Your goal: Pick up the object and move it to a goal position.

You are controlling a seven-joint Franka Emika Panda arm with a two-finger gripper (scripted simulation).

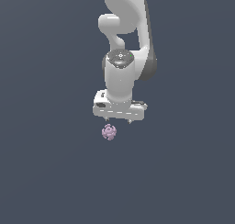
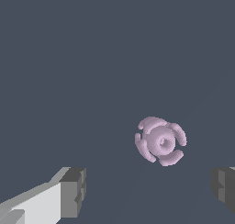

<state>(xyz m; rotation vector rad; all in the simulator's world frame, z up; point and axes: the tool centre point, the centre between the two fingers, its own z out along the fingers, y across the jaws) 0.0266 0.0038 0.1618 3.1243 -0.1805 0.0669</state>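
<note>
From my station, the white Franka arm (image 1: 126,39) fills the upper centre of the exterior view, its white two-fingered gripper (image 1: 119,120) spread wide and holding nothing. The tiny pale pink-lilac knobbly ball (image 1: 109,132) sits just below centre, under the fingertips, nearer the exterior view's left finger, not between them yet.

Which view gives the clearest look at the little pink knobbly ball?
The wrist view: the ball looks larger and clearer there, showing its rounded bumps, with the open pincer fingers apart on either side. In the exterior view it is only a tiny lilac blob below the pincer.
</note>
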